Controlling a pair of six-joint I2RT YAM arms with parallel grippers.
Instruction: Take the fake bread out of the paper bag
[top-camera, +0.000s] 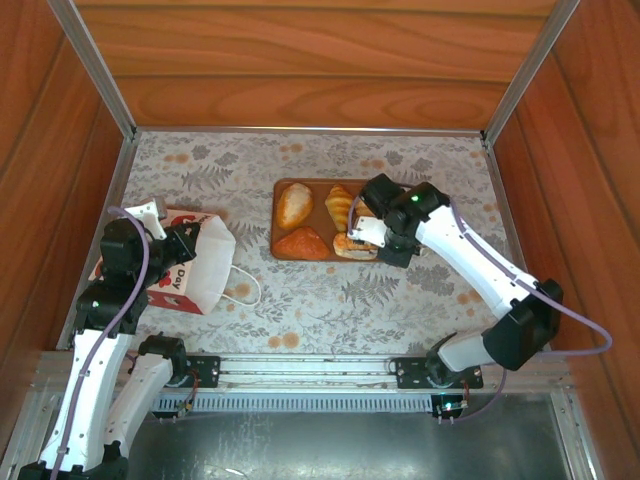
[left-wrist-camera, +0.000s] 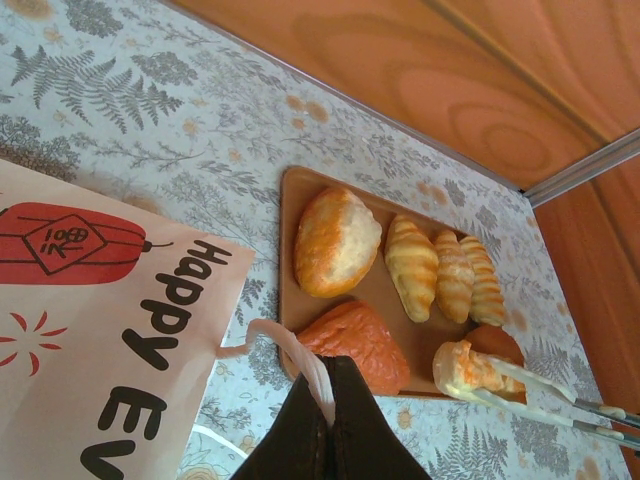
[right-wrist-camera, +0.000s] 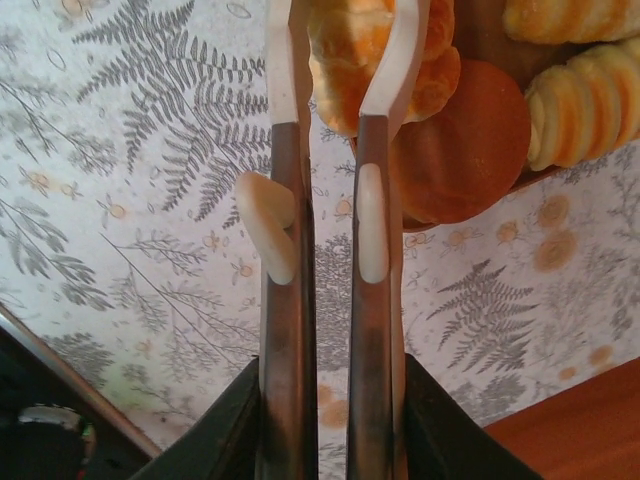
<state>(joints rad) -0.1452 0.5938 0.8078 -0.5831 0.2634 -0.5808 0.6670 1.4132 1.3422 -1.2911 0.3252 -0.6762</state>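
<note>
Right claw clamped on a small golden pastry at the tray, left claw pinched together on the cord handle of the paper bag.
The fake bread lay gathered on the tray mid-counter, well apart from the bag, which lay on its side at the left. The bag's inside could not be seen. The pieces looked light and slightly squashy, with glossy, slippery crusts, so a gentle squeeze across the narrow middle seemed safest. The ridged croissants would offer better purchase than the smooth round bun. The thin bag would crumple easily, so the handle seemed the best hold.
</note>
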